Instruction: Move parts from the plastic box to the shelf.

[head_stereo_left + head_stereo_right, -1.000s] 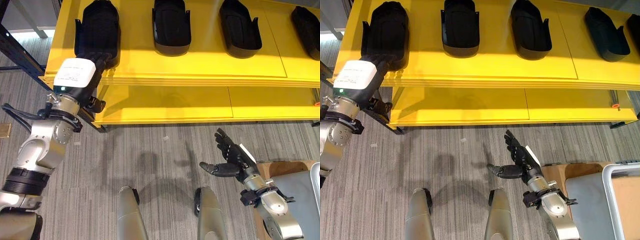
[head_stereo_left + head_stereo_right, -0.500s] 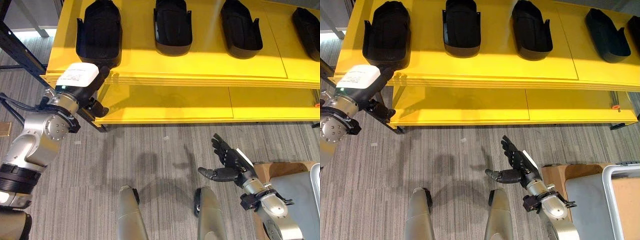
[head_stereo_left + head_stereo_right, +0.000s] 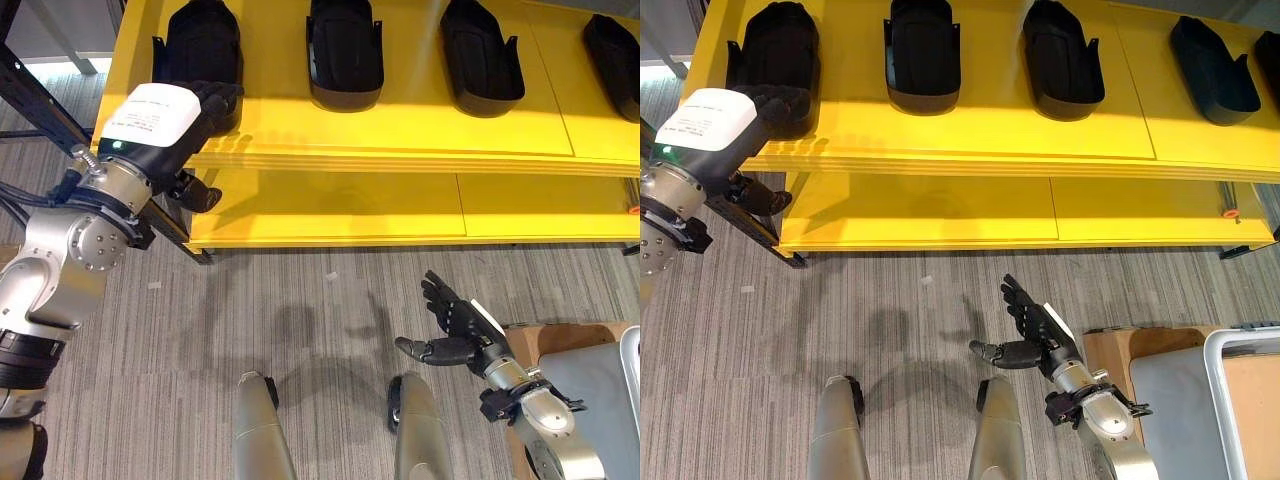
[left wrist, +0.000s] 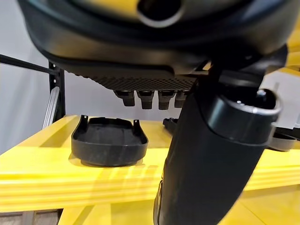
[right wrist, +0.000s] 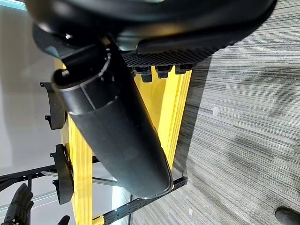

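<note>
At the upper left of the frame I have the left robot hand (image 3: 190, 105) at the front edge of the yellow shelf (image 3: 400, 130), just in front of the leftmost black part (image 3: 198, 48). Its fingers are relaxed and straight and it holds nothing; in the left wrist view that part (image 4: 109, 147) sits flat on the shelf, free of the fingertips. I judge this to be the tail of a placing step, with the part set down.

Three more black parts run rightward along the top of the frame: (image 3: 345, 50), (image 3: 481, 55), and one at the right edge (image 3: 612, 45). They are dark, tub-shaped mouldings, open side up, with small tabs at the rim.

At lower right, the right robot hand (image 3: 457, 328) hangs over the carpet, fingers spread, empty. A grey box (image 3: 1185, 400) shows at the lower right corner; I cannot tell its contents. Next I would pull the left arm back and turn to the box for another part.
</note>
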Controlling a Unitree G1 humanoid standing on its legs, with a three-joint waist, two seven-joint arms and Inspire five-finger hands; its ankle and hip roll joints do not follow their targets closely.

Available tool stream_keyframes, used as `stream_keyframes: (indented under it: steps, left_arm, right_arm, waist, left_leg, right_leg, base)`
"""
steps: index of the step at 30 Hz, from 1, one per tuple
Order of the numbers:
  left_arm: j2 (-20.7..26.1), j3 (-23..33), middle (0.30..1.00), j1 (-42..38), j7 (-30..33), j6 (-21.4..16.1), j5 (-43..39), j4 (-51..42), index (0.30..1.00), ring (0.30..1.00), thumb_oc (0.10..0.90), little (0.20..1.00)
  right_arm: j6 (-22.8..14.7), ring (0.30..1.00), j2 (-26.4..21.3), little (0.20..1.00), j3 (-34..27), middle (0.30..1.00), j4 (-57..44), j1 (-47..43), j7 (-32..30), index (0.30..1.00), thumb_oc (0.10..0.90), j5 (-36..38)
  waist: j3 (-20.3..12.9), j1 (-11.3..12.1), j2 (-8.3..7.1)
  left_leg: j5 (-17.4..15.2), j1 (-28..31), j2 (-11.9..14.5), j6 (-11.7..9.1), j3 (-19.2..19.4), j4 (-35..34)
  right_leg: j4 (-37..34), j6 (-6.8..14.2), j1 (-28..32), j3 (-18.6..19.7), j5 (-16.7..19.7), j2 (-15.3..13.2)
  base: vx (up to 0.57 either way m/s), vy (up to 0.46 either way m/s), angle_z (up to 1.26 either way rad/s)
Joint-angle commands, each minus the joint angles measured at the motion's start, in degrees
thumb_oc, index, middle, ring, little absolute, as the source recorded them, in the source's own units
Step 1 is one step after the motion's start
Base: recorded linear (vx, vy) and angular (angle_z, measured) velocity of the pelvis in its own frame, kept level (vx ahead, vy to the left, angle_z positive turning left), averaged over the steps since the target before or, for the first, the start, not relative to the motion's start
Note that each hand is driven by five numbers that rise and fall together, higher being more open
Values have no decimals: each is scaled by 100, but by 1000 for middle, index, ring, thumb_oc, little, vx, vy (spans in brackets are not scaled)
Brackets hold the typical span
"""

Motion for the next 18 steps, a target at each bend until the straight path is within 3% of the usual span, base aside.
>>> stream_keyframes:
  steps: [1, 6, 18]
  left_arm:
    - [374, -110, 1000, -1039, 211, -75, -107, 182, 1000, 1000, 900, 1000]
    - [359, -444, 1000, -1324, 121, -58, -137, 390, 1000, 1000, 900, 1000]
    - [308, -429, 1000, -1112, -127, -12, -67, 488, 1000, 1000, 900, 1000]
  right_arm:
    - [-382, 1000, -180, 1000, -351, 1000, -347, -70, 91, 1000, 900, 276]
    - [-379, 1000, -154, 1000, -316, 1000, -333, -36, 144, 1000, 900, 307]
    - [-354, 1000, -152, 1000, -319, 1000, -305, -3, 199, 1000, 900, 325]
  waist:
    - [-519, 18, 204]
    - [-504, 16, 192]
    - [-483, 13, 180]
  left_leg:
    - [-72, 155, -2, 369, -123, -177]
    - [-71, 156, 5, 369, -115, -174]
    - [-51, 118, 2, 370, -111, -180]
  right_leg:
    - [-212, -458, 411, 0, -59, 100]
    - [-213, -461, 408, 6, -55, 101]
    - [-200, -460, 368, 10, -46, 105]
  base:
    - [0, 0, 0]
    - [0, 0, 0]
    - [0, 0, 0]
